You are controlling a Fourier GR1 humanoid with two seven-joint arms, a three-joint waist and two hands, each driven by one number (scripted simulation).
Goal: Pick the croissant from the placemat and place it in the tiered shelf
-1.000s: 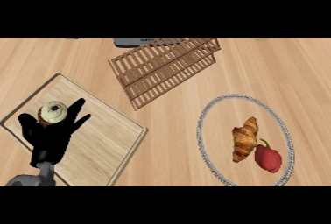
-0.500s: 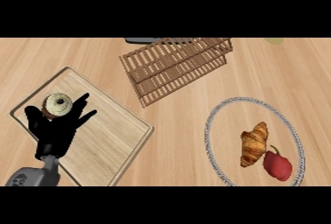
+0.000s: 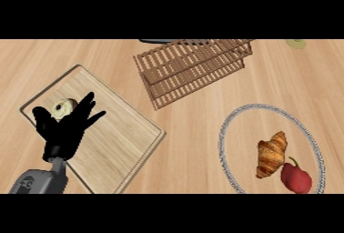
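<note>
Left hand: the black left hand (image 3: 66, 129) shows at about 8 o'clock in the head view, fingers spread wide and straight, holding nothing. Its grey forearm comes up from the lower edge at 7 o'clock. The fingertips lie over the wooden board, just beside the cupcake.
Right hand: does not show in the view.
Desk: the light wooden desk (image 3: 181, 136) fills the whole view and carries everything else.
Wooden board: a pale rectangular board with a raised rim (image 3: 124, 136), turned at a slant, lies at 9 o'clock. The left hand covers its lower left part.
Tiered shelf: the slatted brown wooden shelf (image 3: 191, 68) sits at 12 o'clock, tilted in the view, its upper edge cut by the top of the scene. It lies well apart from the croissant.
Placemat: a round placemat with a grey braided rim (image 3: 225, 132) lies at 4 o'clock; its lower edge runs out of view.
Croissant: the golden-brown croissant (image 3: 271, 154) lies on the placemat at 4 o'clock, lengthwise roughly from 12 to 6 o'clock, untouched by any hand.
Red pepper: a red pepper with a dark stem (image 3: 295, 177) lies on the placemat at 5 o'clock, touching the croissant's lower end.
Cupcake: a small pale-frosted cupcake rests on the board at 9 o'clock, partly hidden behind the fingers.
Green item: a small greenish thing (image 3: 295, 43) shows at 2 o'clock near the top edge; too small to name.
</note>
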